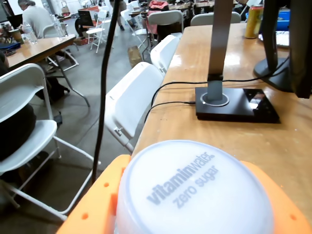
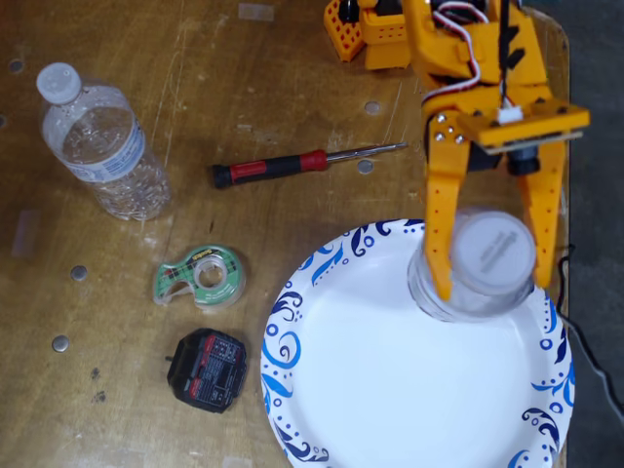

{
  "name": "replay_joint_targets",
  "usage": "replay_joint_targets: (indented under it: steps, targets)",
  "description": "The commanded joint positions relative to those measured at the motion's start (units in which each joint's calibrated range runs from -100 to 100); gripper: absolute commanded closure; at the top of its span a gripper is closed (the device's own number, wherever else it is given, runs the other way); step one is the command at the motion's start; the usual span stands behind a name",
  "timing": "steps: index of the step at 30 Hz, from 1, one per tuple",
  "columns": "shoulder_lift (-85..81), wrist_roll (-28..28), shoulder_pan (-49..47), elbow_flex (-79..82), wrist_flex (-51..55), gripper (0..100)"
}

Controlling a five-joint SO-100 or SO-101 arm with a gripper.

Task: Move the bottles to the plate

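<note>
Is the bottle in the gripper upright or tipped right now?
Upright: the fixed view looks straight down on the vitamin water bottle's round cap, held between the fingers over the plate.

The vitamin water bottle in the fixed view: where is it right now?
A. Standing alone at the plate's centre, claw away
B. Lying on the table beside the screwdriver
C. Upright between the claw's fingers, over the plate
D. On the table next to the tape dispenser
C: the fixed view shows the vitamin water bottle cap-up between the orange claw fingers, above the plate's upper right part; whether it touches the plate cannot be told.
</note>
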Motion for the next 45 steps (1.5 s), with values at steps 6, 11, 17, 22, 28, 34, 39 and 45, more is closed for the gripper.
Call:
replay_joint_targets:
  steps: [6,11,17,22,28,34,39,45]
  targets:
    - [6.8,0.1,-1.9,-1.1,-11.7,91]
    - [9.8,0.1,-1.9,4.5,-22.0,91]
    - [7.8,0.1,-2.1,13.2,-26.7,91]
    - [4.8,0.1,-2.1,20.4,-30.7,91]
    - [4.0,0.1,-2.8,25.5,-36.2,91]
    - [4.4,0.0,-3.0,26.6,-38.5,88]
    - [4.4,-0.4,-3.0,26.6,-38.5,78]
    - [4.4,-0.4,-3.1,26.8,-38.5,73]
